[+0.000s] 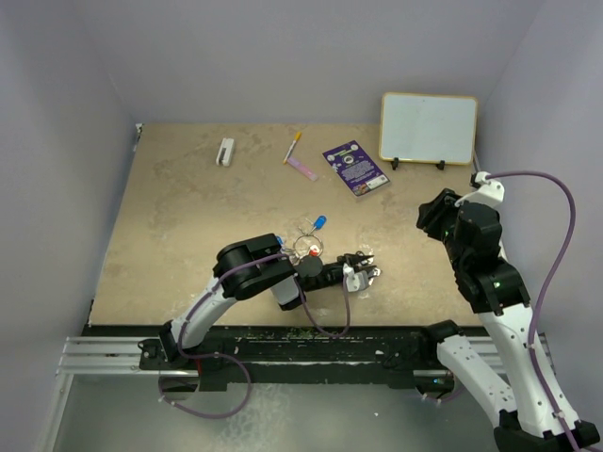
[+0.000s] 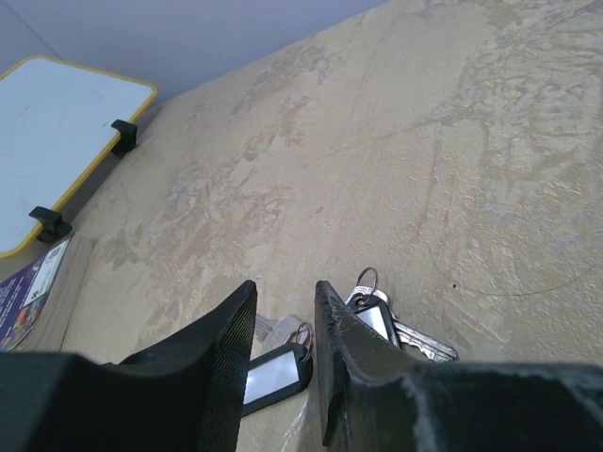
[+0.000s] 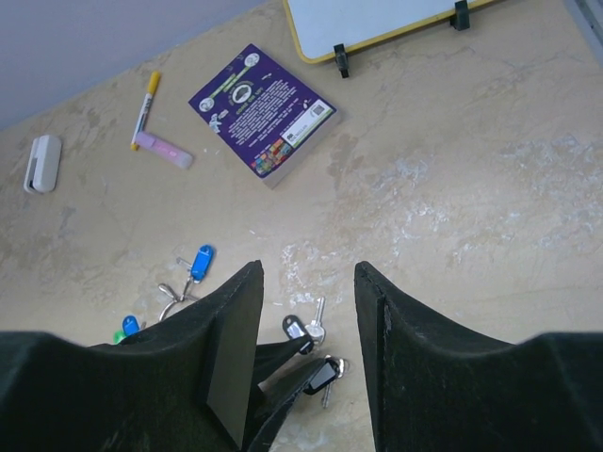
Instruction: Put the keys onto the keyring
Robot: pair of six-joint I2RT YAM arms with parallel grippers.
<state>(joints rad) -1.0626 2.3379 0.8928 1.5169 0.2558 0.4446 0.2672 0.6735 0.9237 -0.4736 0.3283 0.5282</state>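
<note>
Beige mottled surface (image 1: 188, 217), pale lavender walls (image 1: 283, 56) on three sides. Along the back stood a whiteboard (image 1: 429, 127), a purple card (image 1: 356, 168), a yellow marker (image 1: 294, 146) and a small white case (image 1: 226, 152). The keys (image 1: 320, 223) lay mid-surface, the blue-tagged one beside the keyring (image 1: 304, 247), with the left arm (image 1: 259, 273) covering part of that cluster. The left pincer (image 2: 285, 290) was narrowly spread over two white-tagged keys (image 2: 377, 315), and no clear pinch showed. The right pincer (image 3: 308, 273) hung spread and empty, off to the right.
</note>
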